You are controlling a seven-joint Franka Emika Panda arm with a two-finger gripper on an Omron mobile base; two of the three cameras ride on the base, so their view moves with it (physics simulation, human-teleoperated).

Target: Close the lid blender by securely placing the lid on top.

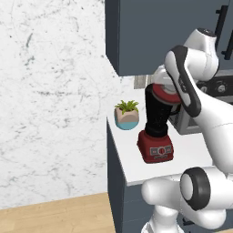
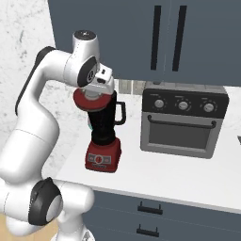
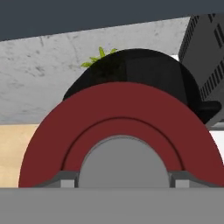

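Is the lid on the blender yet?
Not yet. The lid is tilted in the end effector at the blender rim, not seated flat.

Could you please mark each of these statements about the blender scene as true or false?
1. The gripper holds the lid above the jar. True.
2. The lid is blue. False: it is red with a grey centre cap.
3. The blender stands on the counter to the left of the toaster oven in the right base view. True.
4. The blender's base is grey. False: the base is red with a grey control panel.
5. A small potted plant stands on the counter near the blender. True.
6. The lid lies flat on the counter. False: it is up at the jar's rim, tilted, in the gripper.
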